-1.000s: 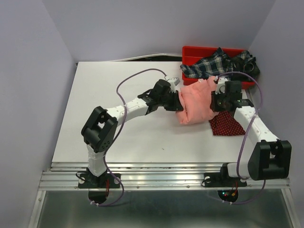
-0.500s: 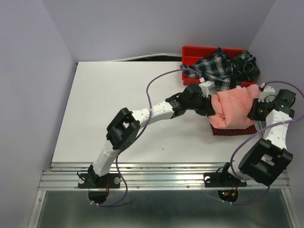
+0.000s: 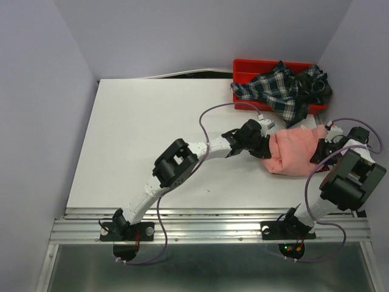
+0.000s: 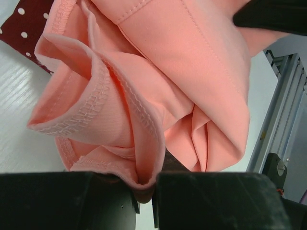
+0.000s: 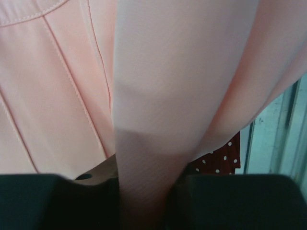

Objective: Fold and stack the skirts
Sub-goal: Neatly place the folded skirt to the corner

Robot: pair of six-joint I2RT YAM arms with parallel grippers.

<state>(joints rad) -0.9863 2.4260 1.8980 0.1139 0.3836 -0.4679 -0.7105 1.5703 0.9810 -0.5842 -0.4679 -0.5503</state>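
Your left end effector [image 3: 262, 146] is stretched far over onto the right half of the worktop [image 3: 152, 134], at the left edge of the salmon-pink skirt [image 3: 295, 153]. In the left wrist view its fingers [image 4: 57, 201] are drawn together on a stitched hem fold of that skirt, with the cloth pinched in the narrow slot between them.

The skirt is a bunched, loosely folded heap on the right side of the worktop, spanning the space between your two end effectors. In the same wrist view a corner of the dark red dotted skirt [image 4: 24, 21] shows at the upper left, flat on the worktop and partly beneath the pink cloth.

Behind the heap, the plaid skirt [image 3: 279, 88] is draped over the red bin [image 3: 243, 66] in the far right corner and spills over the bin's front rim. Its lowest edge comes close to the pink heap, but you cannot tell whether they touch.

Your right end effector [image 3: 322, 149] is at the right edge of the pink heap. The right wrist view shows a thick fold of pink cloth running down between its dark fingers [image 5: 48, 201], which are clamped on it.
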